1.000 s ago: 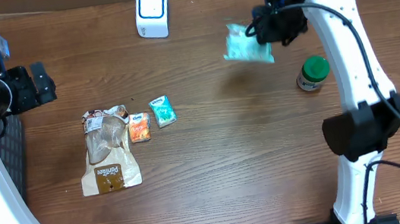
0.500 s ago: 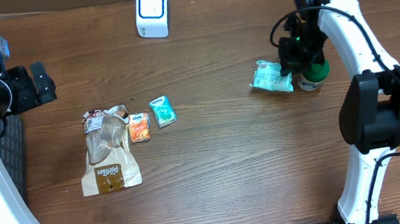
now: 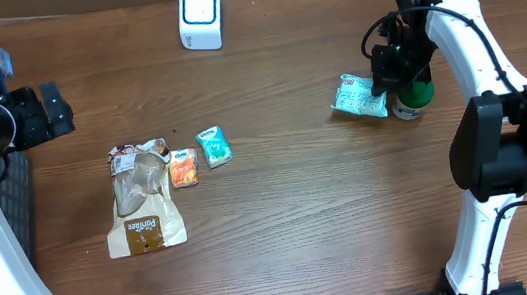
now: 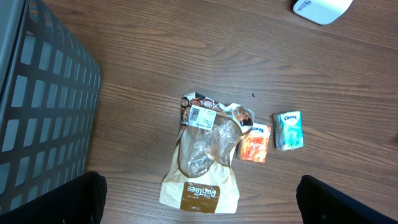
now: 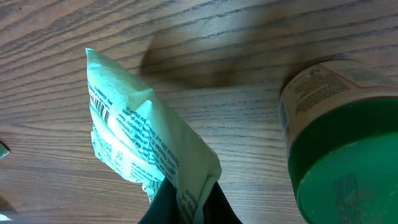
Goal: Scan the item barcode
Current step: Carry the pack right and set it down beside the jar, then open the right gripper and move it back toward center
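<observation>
Right gripper (image 3: pixel 383 76) sits at the right of the overhead frame, clamped on the mint-green packet (image 3: pixel 357 97). In the right wrist view only the dark fingertips (image 5: pixel 165 205) show at the bottom edge, pinching the packet's lower corner; the rest of the gripper is cut off. The packet hangs just left of the green-lidded jar (image 3: pixel 412 95), and neither view shows whether the two touch or whether the packet rests on the table (image 3: pixel 312 212). A barcode (image 5: pixel 99 107) is readable on the packet's left edge in the wrist view, but the other print is too small to read. The jar runs off the right side of that frame, label blurred. The white scanner (image 3: pixel 201 14) stands at top centre of the overhead view, well apart from the packet; the left wrist view catches only its corner at upper right. Left gripper (image 3: pixel 58 108) is at the far left, jaws spread wide and empty, with just its finger ends showing in the bottom corners of its own camera. Left of centre lie a brown bag (image 3: pixel 142 199), an orange sachet (image 3: pixel 183 167) touching it, and a teal tissue pack (image 3: pixel 214 145) beside that. A grey basket (image 4: pixel 37 106) is cropped at the left.
</observation>
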`<state>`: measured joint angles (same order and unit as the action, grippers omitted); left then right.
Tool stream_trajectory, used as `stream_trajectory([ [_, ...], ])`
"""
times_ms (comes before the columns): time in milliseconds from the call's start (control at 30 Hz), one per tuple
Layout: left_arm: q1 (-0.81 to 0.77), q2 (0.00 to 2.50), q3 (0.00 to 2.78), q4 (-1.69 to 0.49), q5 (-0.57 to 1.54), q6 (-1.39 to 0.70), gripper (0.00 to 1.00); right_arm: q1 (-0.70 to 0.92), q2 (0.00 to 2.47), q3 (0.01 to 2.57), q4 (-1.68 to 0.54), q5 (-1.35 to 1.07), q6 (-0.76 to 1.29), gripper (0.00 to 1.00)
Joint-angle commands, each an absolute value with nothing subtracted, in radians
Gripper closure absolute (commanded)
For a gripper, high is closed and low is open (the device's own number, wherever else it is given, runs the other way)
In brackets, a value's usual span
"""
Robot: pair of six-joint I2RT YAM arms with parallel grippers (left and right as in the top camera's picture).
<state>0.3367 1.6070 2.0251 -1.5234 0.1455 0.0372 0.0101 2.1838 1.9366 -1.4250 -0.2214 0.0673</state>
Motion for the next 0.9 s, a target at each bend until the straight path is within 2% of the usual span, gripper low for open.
stream_trajectory([
  [0, 0.345, 1.610, 2.037, -1.522, 0.149, 0.060, 0.00, 0.013, 2.166, 1.938, -1.421, -0.237, 0.067, 0.96],
  [467, 0.345, 1.610, 2.037, -1.522, 0.149, 0.060, 0.00, 0.013, 2.166, 1.938, -1.422, -0.228, 0.067, 0.96],
  [500, 0.345, 1.610, 2.037, -1.522, 0.149, 0.060, 0.00, 0.013, 2.166, 1.938, -1.422, -0.217, 0.067, 0.92],
  [533, 0.345, 1.610, 2.037, -1.522, 0.149, 0.060, 0.00, 0.013, 2.166, 1.938, -1.422, -0.207, 0.067, 0.80],
  [567, 0.345, 1.610, 2.037, -1.522, 0.149, 0.060, 0.00, 0.013, 2.166, 1.938, -1.423, -0.202, 0.067, 0.74],
  [767, 0.345, 1.610, 2.037, -1.522, 0.149, 0.060, 0.00, 0.012, 2.165, 1.970, -1.456, -0.200, 0.067, 0.64],
  [867, 0.345, 1.610, 2.037, -1.522, 0.149, 0.060, 0.00, 0.015, 2.161, 2.051, -1.527, -0.216, 0.065, 0.63],
])
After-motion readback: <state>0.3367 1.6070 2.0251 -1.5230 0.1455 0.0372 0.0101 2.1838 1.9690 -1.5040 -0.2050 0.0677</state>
